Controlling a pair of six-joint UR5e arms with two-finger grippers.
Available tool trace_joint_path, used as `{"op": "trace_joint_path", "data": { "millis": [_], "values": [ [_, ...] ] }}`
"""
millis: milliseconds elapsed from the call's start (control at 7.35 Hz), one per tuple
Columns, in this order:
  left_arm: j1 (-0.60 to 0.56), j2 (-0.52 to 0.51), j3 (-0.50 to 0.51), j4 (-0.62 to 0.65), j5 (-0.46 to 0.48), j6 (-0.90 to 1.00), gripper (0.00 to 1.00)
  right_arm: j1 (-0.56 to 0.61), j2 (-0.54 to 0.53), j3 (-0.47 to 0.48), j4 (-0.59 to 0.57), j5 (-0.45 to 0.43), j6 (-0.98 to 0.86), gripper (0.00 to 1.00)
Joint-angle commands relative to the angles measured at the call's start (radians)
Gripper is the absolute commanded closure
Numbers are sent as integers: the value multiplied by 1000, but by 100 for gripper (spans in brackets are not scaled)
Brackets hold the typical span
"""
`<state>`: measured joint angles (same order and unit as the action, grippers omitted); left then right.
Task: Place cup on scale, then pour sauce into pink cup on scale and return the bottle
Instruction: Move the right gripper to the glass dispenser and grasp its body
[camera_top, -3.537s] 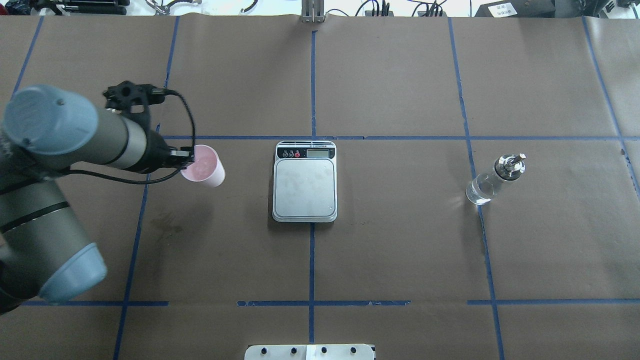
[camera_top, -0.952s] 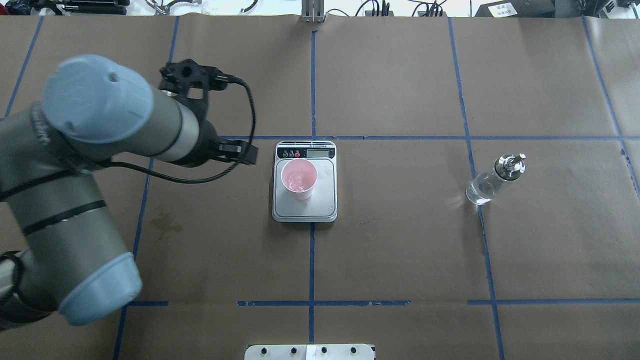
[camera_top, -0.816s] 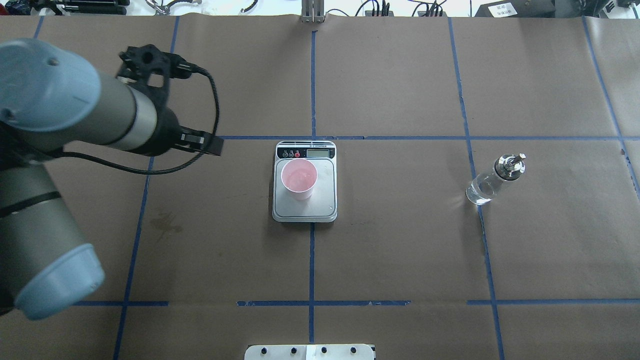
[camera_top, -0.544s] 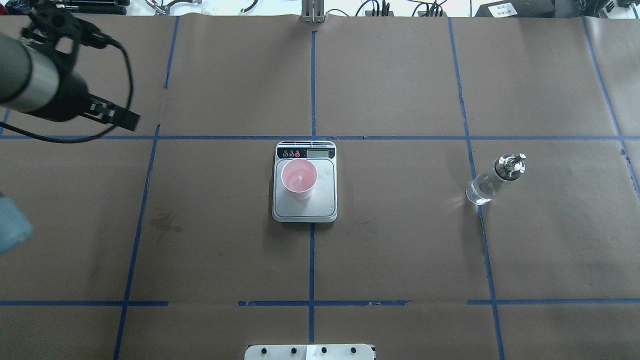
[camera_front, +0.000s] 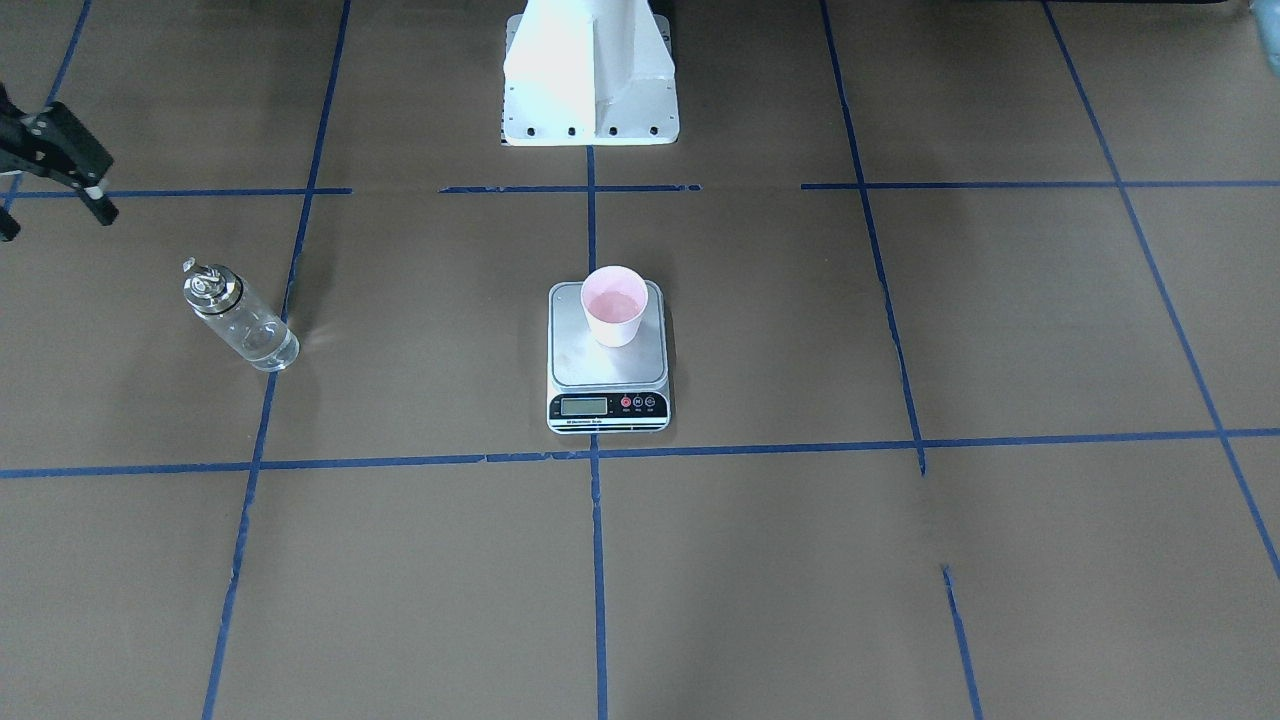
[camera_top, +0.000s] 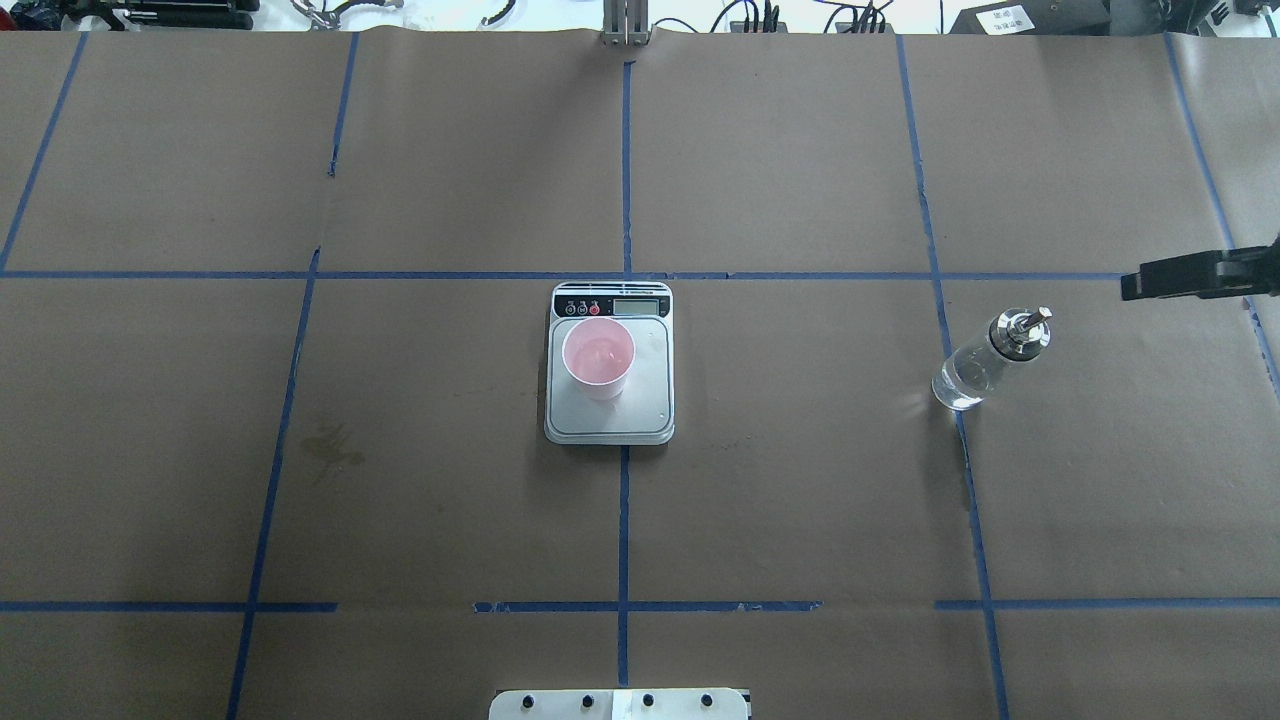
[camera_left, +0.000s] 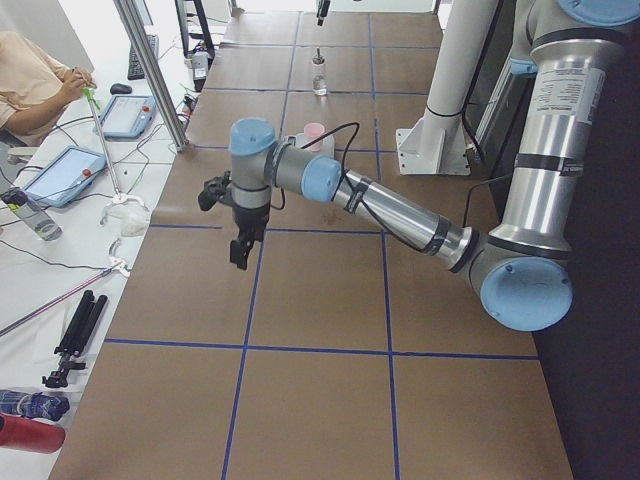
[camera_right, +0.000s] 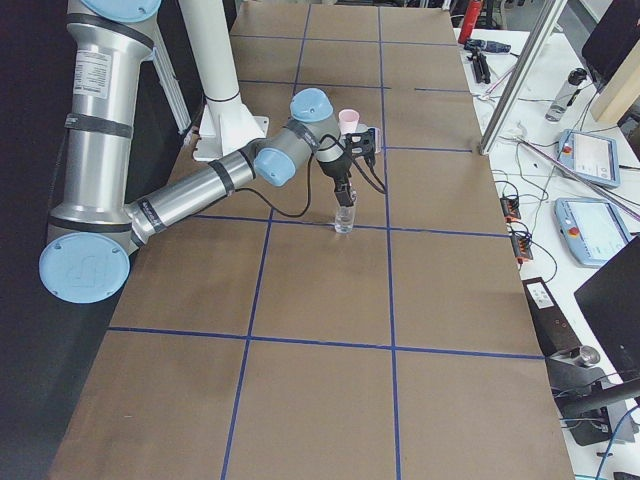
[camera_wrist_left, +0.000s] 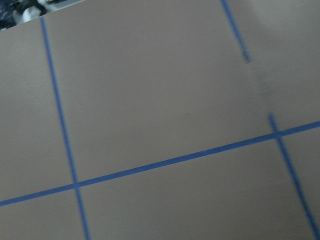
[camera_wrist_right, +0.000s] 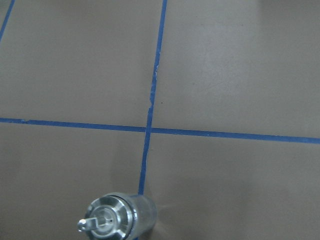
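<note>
Overhead exterior: pale pink cup (camera_top: 598, 358) sits on steel-grey scale (camera_top: 650, 402); right jaws, open, should grasp clear glass bottle (camera_top: 975, 370).

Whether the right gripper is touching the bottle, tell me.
Apart. The overhead view shows bare paper between the right gripper and the bottle.

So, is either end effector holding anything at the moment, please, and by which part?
Nothing is held: the cup rests on the scale, and the bottle stands free.

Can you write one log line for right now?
cup: on scale | bottle: upright, untouched | right gripper: open, near bottle
</note>
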<state>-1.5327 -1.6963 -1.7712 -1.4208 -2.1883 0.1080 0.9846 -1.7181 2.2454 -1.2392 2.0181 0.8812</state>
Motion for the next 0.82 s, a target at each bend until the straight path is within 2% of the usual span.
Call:
{"op": "trace_joint_path", "data": {
  "millis": [0, 136, 272, 408, 544, 680],
  "values": [
    [-137, 50, 131, -1, -11, 118, 0, -124, -8, 52, 0, -128, 82, 0],
    [-142, 88, 125, 2, -17, 119, 0, -165, -24, 54, 4, -221, 87, 0],
    [-142, 107, 115, 2, -95, 118, 0, -193, -43, 77, 17, -269, 94, 0],
    [-142, 110, 124, 0, -166, 116, 0, -254, -134, 80, 158, -345, 151, 0],
    [-141, 110, 127, -1, -171, 116, 0, -324, -235, 80, 305, -443, 182, 0],
    [-141, 110, 128, -1, -171, 116, 0, -366, -238, 80, 319, -503, 221, 0]
  ]
}}
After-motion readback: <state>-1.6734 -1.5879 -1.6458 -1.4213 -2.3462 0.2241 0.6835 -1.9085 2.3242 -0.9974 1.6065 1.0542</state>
